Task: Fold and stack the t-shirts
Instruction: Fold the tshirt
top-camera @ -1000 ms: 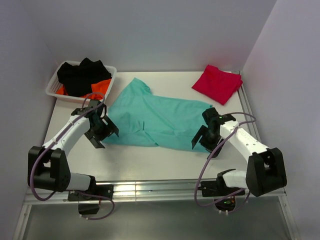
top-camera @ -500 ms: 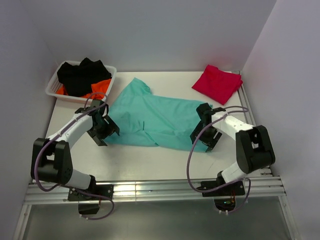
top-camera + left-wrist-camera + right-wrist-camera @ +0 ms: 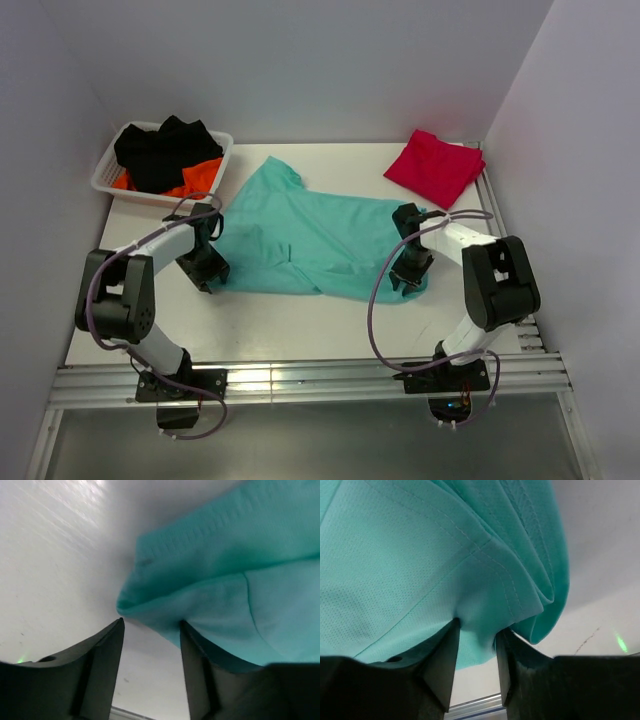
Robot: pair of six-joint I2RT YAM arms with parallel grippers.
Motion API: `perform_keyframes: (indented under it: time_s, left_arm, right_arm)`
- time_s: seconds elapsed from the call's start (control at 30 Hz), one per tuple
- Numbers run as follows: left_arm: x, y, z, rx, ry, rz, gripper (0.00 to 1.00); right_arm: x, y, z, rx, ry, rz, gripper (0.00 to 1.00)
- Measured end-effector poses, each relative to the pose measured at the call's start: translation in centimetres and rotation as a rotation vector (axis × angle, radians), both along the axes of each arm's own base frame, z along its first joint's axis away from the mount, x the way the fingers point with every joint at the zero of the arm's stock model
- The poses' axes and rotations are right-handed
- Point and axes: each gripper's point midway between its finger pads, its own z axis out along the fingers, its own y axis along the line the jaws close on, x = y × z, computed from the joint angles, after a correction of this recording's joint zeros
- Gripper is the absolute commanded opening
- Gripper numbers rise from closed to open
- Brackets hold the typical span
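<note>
A teal-green t-shirt [image 3: 310, 235] lies spread and rumpled across the middle of the table. A crimson-red t-shirt [image 3: 435, 167] sits folded at the back right. My left gripper [image 3: 207, 265] is down at the teal shirt's near-left corner. In the left wrist view its jaws [image 3: 151, 625] stand apart, with the shirt's corner [image 3: 225, 580] at the tips and bare table in the gap. My right gripper [image 3: 408, 274] is at the shirt's near-right hem. In the right wrist view its fingers [image 3: 477, 630] pinch a puckered fold of the teal fabric [image 3: 420, 555].
A white basket [image 3: 105, 176] at the back left holds black clothes [image 3: 165, 150] and an orange garment [image 3: 203, 174]. Walls close the table at the back and right. A metal rail [image 3: 300, 380] runs along the near edge.
Both arms have dropped and reached inward onto the teal shirt's near corners. Both grippers have narrowed from wide open, the right one closing onto the hem.
</note>
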Motion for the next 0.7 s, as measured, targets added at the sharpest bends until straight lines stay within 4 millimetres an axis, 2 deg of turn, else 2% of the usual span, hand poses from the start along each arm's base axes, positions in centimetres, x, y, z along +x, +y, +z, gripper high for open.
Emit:
perform_keyframes:
  time_s: [0.03, 0.07, 0.13, 0.17, 0.53, 0.7]
  left_arm:
    - [0.0, 0.2, -0.3, 0.014, 0.004, 0.001, 0.45]
    - [0.1, 0.4, -0.5, 0.024, 0.009, 0.003, 0.31]
    - [0.6, 0.4, -0.7, 0.032, 0.003, 0.010, 0.13]
    - [1.0, 0.3, -0.7, 0.033, 0.000, 0.011, 0.00]
    - [2.3, 0.1, -0.6, 0.045, 0.015, 0.002, 0.00]
    - [2.5, -0.4, -0.2, 0.020, 0.001, 0.014, 0.00]
  right_arm:
    - [0.2, -0.1, 0.0, 0.001, 0.000, 0.002, 0.29]
    - [0.4, -0.1, 0.0, 0.000, -0.002, 0.001, 0.16]
    - [0.6, -0.3, 0.0, -0.001, -0.002, 0.002, 0.05]
    - [0.7, -0.4, -0.1, -0.001, 0.000, 0.001, 0.01]
    - [0.8, -2.6, 0.1, -0.020, 0.016, -0.046, 0.00]
    - [0.6, -3.7, 0.9, -0.022, 0.010, -0.084, 0.02]
